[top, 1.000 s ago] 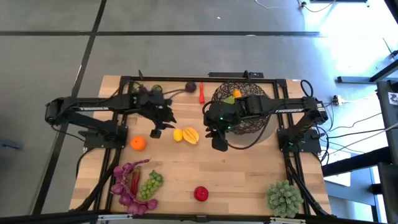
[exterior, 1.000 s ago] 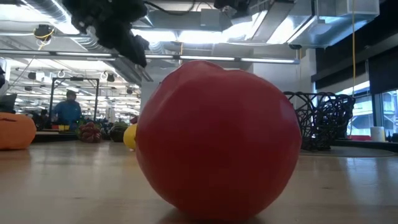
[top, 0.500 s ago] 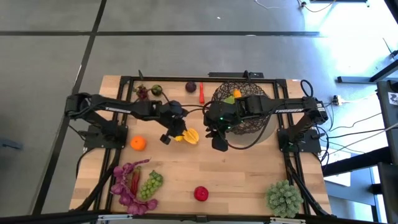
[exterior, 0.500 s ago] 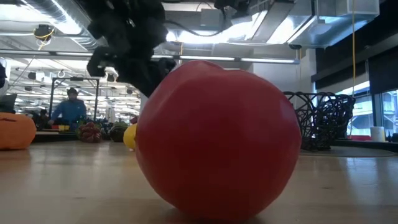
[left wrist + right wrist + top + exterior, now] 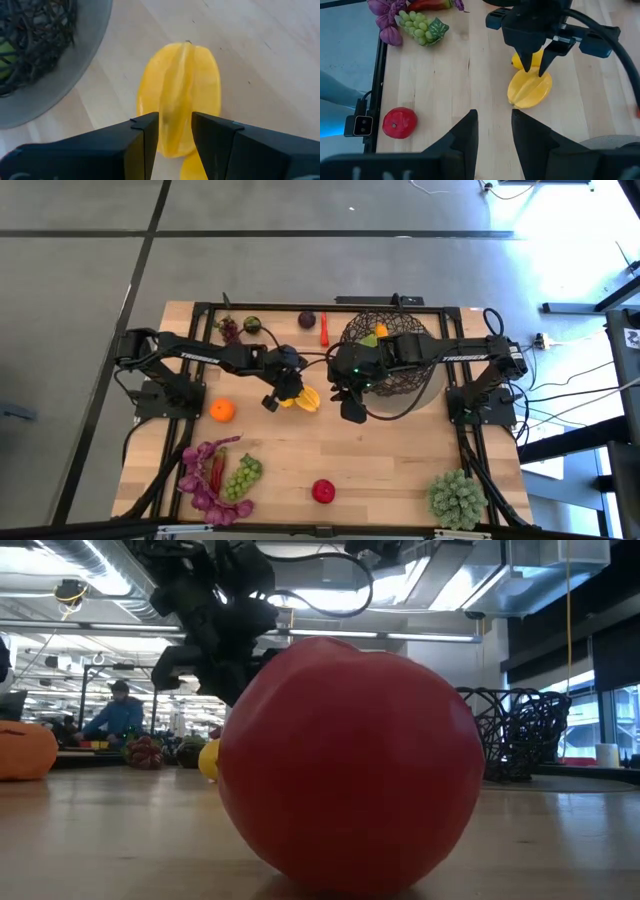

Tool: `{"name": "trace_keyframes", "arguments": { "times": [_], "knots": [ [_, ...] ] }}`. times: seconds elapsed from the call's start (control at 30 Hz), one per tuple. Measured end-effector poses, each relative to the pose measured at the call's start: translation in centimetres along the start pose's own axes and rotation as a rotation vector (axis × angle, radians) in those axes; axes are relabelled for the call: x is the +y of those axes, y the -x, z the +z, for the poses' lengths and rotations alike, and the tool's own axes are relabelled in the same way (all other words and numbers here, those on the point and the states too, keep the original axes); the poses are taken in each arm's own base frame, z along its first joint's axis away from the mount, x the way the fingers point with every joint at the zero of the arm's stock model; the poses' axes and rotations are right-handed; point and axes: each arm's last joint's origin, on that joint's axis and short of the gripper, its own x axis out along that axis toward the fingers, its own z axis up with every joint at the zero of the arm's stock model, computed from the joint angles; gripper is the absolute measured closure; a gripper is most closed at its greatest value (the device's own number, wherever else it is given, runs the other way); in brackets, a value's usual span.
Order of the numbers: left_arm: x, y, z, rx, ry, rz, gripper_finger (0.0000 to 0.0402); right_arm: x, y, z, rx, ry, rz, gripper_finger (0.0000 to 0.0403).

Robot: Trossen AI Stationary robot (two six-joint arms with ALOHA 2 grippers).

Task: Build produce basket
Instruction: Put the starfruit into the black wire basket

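Since a second earlier, the left arm had come down and a little to the right, while the right arm stayed put.

From above, the left gripper (image 5: 281, 394) hung over the yellow ridged fruit (image 5: 307, 397) and the lemon (image 5: 287, 397) beside it. The right gripper (image 5: 350, 406) hovered just in front of the basket (image 5: 372, 330), which sat at the far right of the table (image 5: 400, 460) with an orange fruit (image 5: 380, 331) in it. An orange (image 5: 222, 411), green grapes (image 5: 243, 476), a string of purple onions (image 5: 204, 485) and a red apple (image 5: 323, 492) lay apart on the near half.

At table height, the red apple (image 5: 350, 765) filled most of the view, the left gripper (image 5: 215, 665) came down behind it, and the basket (image 5: 515, 730) stood at the right.

On the left wrist, the fingers (image 5: 145, 137) were parted, poised just above the yellow ridged fruit (image 5: 181, 85) and not clenched on it.

On the right wrist, the fingers (image 5: 470, 132) stood slightly apart, holding nothing, with the red apple (image 5: 399, 122) and the green grapes (image 5: 420, 27) farther off.
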Motion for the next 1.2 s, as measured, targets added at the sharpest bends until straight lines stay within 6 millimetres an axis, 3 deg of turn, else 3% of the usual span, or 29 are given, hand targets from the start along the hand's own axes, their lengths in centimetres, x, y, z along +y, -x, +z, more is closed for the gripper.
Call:
{"name": "trace_keyframes", "arguments": {
  "times": [0.17, 0.5, 0.8, 0.9, 1.03, 1.2],
  "knots": [
    [0.0, 0.0, 0.0, -0.001, -0.001, 0.0, 0.0295, 0.0, 0.0, 0.0, 0.0, 0.0, 0.0, 0.0291],
    [-0.3, -2.2, -0.4, 0.015, -0.027, -0.022, 0.0302, 0.0, 0.0, 0.0, 0.0, -0.001, 0.0, 0.0291],
    [-0.9, -2.4, 0.4, -0.01, -0.015, -0.02, 0.0387, 0.0, 0.0, 0.0, 0.003, -0.004, -0.001, 0.0291],
    [-1.3, -2.4, 0.7, -0.011, 0.024, -0.023, 0.0391, 0.0, 0.0, 0.0, 0.004, -0.004, -0.001, 0.0291],
    [-1.4, -2.1, 1.4, 0.03, 0.061, 0.005, 0.0398, 0.0, 0.0, -0.2, 0.017, -0.006, -0.004, 0.0291],
    [-0.4, -0.2, 3.1, 0.055, 0.046, 0.101, 0.0399, -0.1, 0.0, -0.5, 0.051, -0.045, -0.014, 0.0291]
  ]
}}
